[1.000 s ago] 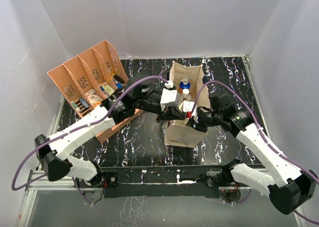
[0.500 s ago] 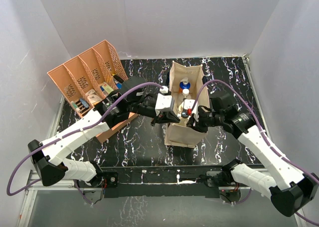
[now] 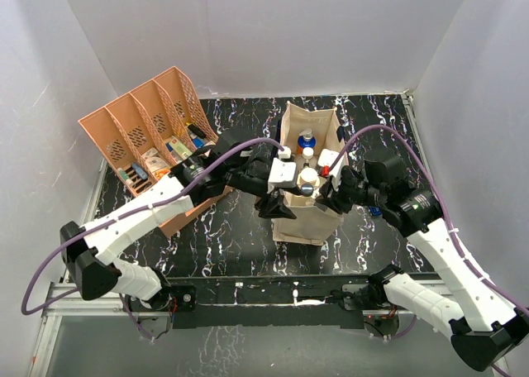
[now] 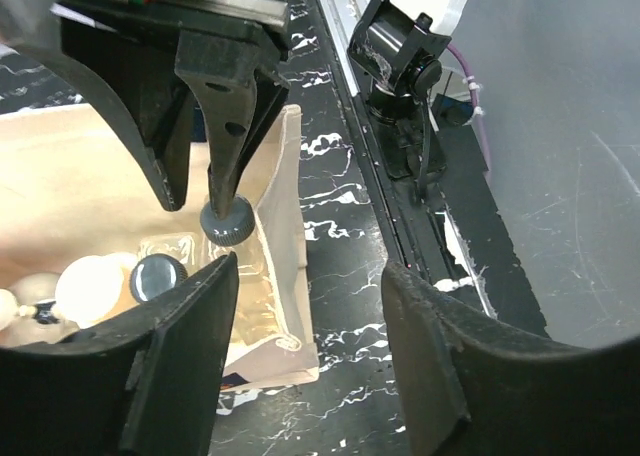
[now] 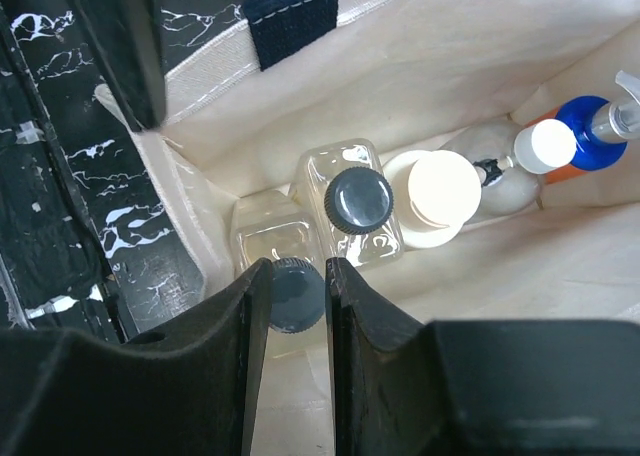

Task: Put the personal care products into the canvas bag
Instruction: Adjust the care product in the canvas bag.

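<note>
The right pincer (image 5: 292, 272) was just above the dark cap of a clear bottle (image 5: 296, 302) inside the canvas bag (image 5: 450, 46). Just beyond the pincer stood a second dark-capped clear bottle (image 5: 358, 201). A cream cylinder (image 5: 438, 191) came next, and a blue pump bottle (image 5: 585, 116) was farthest from the pincer. The left pincer (image 4: 308, 268) hung spread wide and empty beside the bag's rim, facing the right one.

The step looked like reaching for the bottle. Next, the right fingers would need to close on the cap.

Under the bag lay a black marbled table (image 3: 231, 236), closed in by plain white walls (image 3: 248, 30). An orange tray (image 3: 140, 121) stood behind the left pincer.
</note>
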You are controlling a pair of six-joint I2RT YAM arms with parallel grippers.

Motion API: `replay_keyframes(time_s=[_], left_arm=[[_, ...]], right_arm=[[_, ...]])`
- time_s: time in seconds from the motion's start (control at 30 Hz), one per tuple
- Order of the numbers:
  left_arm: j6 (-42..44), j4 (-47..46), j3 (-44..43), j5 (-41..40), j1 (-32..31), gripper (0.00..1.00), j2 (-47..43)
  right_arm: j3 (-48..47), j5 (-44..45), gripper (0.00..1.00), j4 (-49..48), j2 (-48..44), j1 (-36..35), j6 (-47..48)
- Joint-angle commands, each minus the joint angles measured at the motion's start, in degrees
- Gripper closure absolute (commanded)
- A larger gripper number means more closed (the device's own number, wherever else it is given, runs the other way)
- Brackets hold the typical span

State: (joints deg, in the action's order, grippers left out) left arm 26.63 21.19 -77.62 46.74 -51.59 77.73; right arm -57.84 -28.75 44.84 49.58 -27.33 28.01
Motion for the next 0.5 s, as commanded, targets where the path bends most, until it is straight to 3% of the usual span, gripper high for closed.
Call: replay_keyframes(time_s=[0.0,0.2,0.47], left_arm=[[1.7,2.2,-3.1,3.8,-0.4,0.39,3.2],[0.6,1.1,-3.3,3.8,-1.3,0.37,6.3],[-1.0,-0.8,-1.5,3.4,-1.6,0.56,7.7]], right_arm=[[-1.3,2.2,0.69,-1.6,-0.9,0.1,-1.0],[0.7,1.8,0.71,-1.0,-0.1,0.1,-2.4],[2.2,-0.8,0.76,0.8,2.1,0.2,1.2]])
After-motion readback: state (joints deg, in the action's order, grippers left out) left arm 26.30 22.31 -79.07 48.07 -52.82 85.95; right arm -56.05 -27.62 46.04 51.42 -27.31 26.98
